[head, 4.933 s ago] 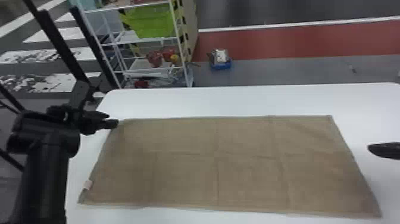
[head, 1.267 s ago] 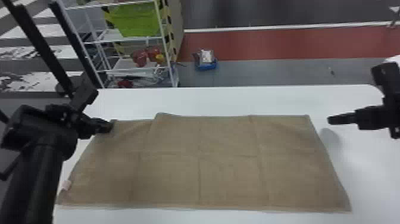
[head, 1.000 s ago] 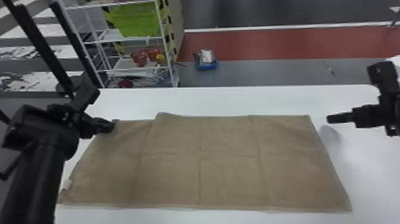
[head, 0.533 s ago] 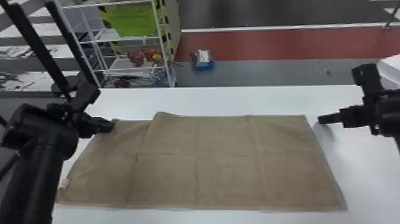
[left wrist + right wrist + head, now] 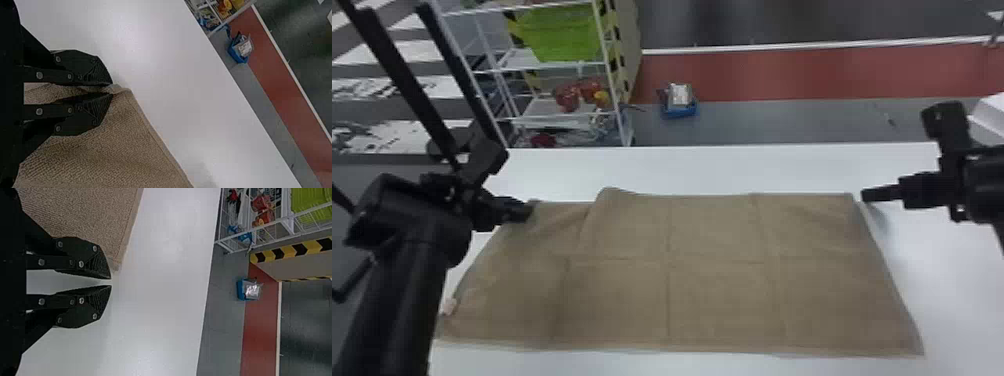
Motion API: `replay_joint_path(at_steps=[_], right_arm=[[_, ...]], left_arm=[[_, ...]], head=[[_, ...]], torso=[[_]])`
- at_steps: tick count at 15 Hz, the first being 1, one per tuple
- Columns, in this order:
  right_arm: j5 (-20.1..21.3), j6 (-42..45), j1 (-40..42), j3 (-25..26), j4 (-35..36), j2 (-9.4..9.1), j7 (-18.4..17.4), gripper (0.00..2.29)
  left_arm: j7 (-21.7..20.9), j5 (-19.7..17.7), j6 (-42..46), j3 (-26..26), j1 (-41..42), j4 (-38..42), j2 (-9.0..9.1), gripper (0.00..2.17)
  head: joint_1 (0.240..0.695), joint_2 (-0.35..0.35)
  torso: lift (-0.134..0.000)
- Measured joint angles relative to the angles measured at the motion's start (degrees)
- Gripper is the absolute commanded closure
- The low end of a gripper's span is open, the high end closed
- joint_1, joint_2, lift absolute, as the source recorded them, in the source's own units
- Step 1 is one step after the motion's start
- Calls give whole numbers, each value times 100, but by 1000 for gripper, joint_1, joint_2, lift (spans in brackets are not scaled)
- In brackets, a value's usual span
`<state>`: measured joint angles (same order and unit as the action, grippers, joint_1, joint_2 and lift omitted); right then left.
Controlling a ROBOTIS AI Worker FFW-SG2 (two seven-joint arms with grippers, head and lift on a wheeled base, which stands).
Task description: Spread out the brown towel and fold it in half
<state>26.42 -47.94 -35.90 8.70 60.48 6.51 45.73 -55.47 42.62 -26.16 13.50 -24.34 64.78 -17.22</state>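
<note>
One corner of the oblong brown cloth towel (image 5: 722, 300), its long axis left to right across the head view's lower centre, is clenched in my black left gripper (image 5: 112, 89), its upper-right corner just left of my empty, slightly parted black right gripper (image 5: 111, 282).

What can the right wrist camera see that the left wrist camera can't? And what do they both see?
Right wrist view: the green bin, the black-and-yellow stripes and the robot's right hand, with nothing between its fingers.

Left wrist view: the robot's left hand, pinching a corner of the brown towel.

Both: the towel, the white table, part of the shelf rack, the blue box and the red floor strip.
</note>
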Motion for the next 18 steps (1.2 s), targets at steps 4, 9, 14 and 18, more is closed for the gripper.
replay_joint_path(at_steps=[4, 9, 14, 18], right_arm=[[49, 95, -105, -84, -262, -29, -81, 950], [97, 257, -152, -138, -361, -106, -88, 954], [234, 261, -231, -242, -485, -149, -71, 707], [220, 235, -247, -231, -500, -185, -92, 397]], left_arm=[[-7, 1, 37, -7, 0, 0, 0, 994], [-17, 4, 127, -14, -7, -1, 0, 991], [-29, 6, 228, -27, -30, -8, 0, 991], [-38, 9, 279, -39, -67, -25, 0, 991]], head=[[695, 136], [695, 144], [695, 146], [695, 148]], torso=[[-134], [-134], [-134], [-134]])
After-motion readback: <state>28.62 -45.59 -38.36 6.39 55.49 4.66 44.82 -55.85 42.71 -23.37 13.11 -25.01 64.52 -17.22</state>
